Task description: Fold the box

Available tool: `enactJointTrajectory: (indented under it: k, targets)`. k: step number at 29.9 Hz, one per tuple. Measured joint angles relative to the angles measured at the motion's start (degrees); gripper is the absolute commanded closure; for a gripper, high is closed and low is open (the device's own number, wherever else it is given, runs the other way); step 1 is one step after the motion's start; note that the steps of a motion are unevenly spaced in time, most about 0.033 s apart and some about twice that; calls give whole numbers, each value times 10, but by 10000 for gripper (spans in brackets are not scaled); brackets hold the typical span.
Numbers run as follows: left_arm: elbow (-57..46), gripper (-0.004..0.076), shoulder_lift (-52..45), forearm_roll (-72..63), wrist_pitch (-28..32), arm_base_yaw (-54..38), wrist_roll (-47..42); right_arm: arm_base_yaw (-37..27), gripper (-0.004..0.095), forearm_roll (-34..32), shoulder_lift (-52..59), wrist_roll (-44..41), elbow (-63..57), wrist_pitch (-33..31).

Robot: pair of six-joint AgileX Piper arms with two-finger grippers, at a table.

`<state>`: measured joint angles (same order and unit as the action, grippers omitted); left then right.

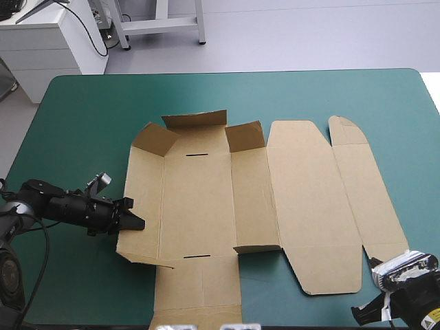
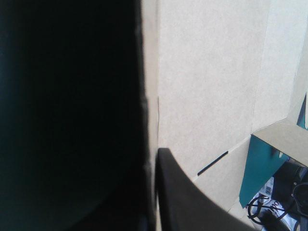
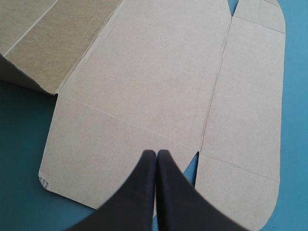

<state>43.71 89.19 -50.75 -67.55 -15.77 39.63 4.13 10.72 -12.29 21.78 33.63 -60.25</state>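
- From above I see the whole box (image 1: 206, 199), brown and mostly flat across the middle of the counter (image 1: 89, 124). Its near panel runs close to the counter's near edge. Only this view takes in both arms at once.
- The high view also shows three short flaps (image 1: 194, 120) standing up along the box's far-left end. A rounded panel (image 1: 347, 130) lies flat at the far right.
- My left wrist camera shows what the overhead cannot: the box's left wall runs edge-on between the black fingers (image 2: 192, 207). One side of the wall is in deep shadow, and a narrow slot (image 2: 211, 163) is cut in the board ahead.
- The left hand (image 1: 136, 221) is clamped on that left edge of the box, its fingers all but closed with the sheet between them.
- The right wrist camera shows the right hand (image 3: 156, 155) empty. Its two fingers are pressed together in one point over the near edge of the box's right-hand panels. The tips do not touch the board.
- In the overhead that hand sits at the counter's near-right corner, near the box's corner.
- The teal-green cover shows to the left, right and far side of the board.
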Motion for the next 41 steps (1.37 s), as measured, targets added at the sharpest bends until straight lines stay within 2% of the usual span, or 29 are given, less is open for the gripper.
enactJointTrajectory:
  k: [4, 11, 18, 26, 32, 37, 41]
  targets:
    - [0, 731, 0, 0, 3, 0, 30, 0, 924, 0, 0, 0, 0, 0]
    - [6, 731, 0, 0, 26, 16, 21, 0, 923, 0, 0, -1, 0, 0]
    - [96, 731, 3, 40, 23, 66, 33, 0, 923, 0, 0, -1, 0, 0]
    - [279, 731, 6, 102, 20, 170, 28, 0, 923, 0, 0, -6, 0, 0]
    - [402, 731, 6, 223, 39, 272, 0, 0, 923, 0, 0, -9, 0, 0]
    - [456, 731, 6, 325, 80, 344, -2, 0, 923, 0, 0, -17, 0, 3]
    - [462, 731, 8, 378, 136, 407, 24, 0, 923, 0, 0, -18, 0, 15]
